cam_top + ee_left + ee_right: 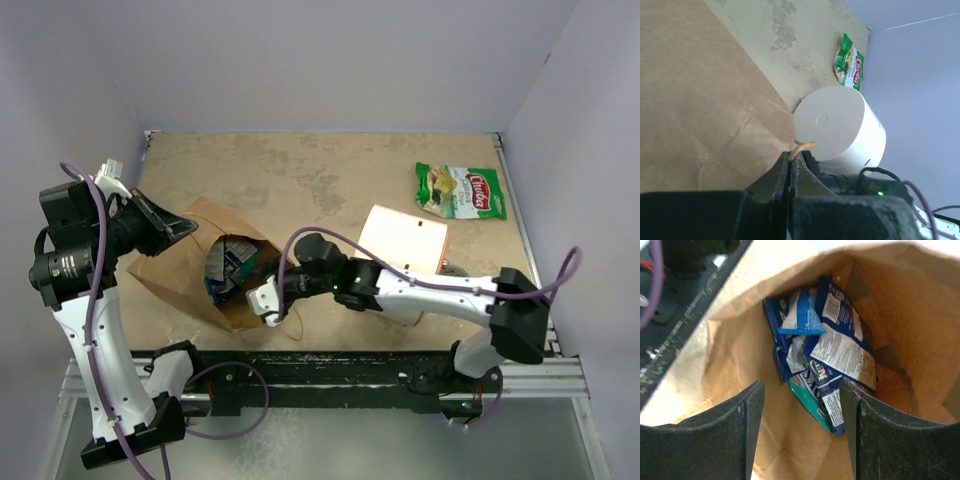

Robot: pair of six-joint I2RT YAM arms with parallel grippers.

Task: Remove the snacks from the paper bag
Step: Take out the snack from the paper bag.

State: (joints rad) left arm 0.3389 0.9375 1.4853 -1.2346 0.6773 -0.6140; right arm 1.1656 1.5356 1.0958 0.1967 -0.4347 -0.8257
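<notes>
The brown paper bag (175, 262) lies on its side at the left, mouth toward my right gripper. Blue snack packets (228, 268) show inside it. My left gripper (188, 230) is shut on the bag's twisted paper handle (803, 146) at the upper rim; its fingers (775, 175) press together beside the bag wall (700, 100). My right gripper (264, 300) is open and empty at the bag's mouth. In the right wrist view its gripper (801, 390) frames blue packets (840, 342) and a green packet (812, 401) deep in the bag (750, 355). Another green snack packet (460, 190) lies on the table at the back right.
A large white cylinder (405, 250) lies on its side right of the bag, behind my right arm; it also shows in the left wrist view (840, 127). The green packet (850, 65) lies beyond it. Walls close the table on three sides. A metal rail (350, 365) runs along the near edge.
</notes>
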